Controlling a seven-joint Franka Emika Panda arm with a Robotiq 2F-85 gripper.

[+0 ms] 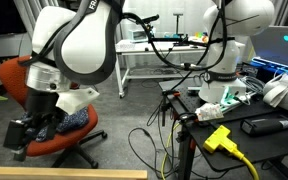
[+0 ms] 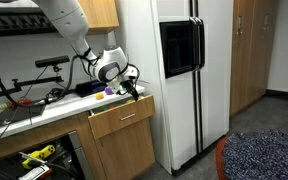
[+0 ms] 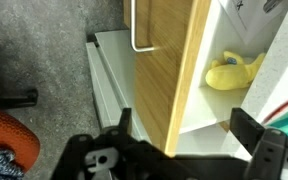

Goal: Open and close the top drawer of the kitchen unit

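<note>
The top drawer [image 2: 119, 119] of the kitchen unit stands partly pulled out. In the wrist view its light-wood front [image 3: 169, 60] carries a silver bar handle [image 3: 136, 30], and its white inside holds a yellow soft thing [image 3: 234, 72]. My gripper [image 3: 184, 128] is open, with one finger on each side of the drawer front's top edge. In an exterior view the gripper [image 2: 131, 88] hangs just above the drawer. In an exterior view the gripper [image 1: 26, 135] is low at the left, above a pale wood rim [image 1: 64, 174].
A white refrigerator [image 2: 179, 70] stands right beside the unit. The counter [image 2: 34, 108] holds cables and tools. An orange chair [image 1: 79, 130] stands on the floor close by. A white metal-framed table [image 1: 154, 62] stands behind.
</note>
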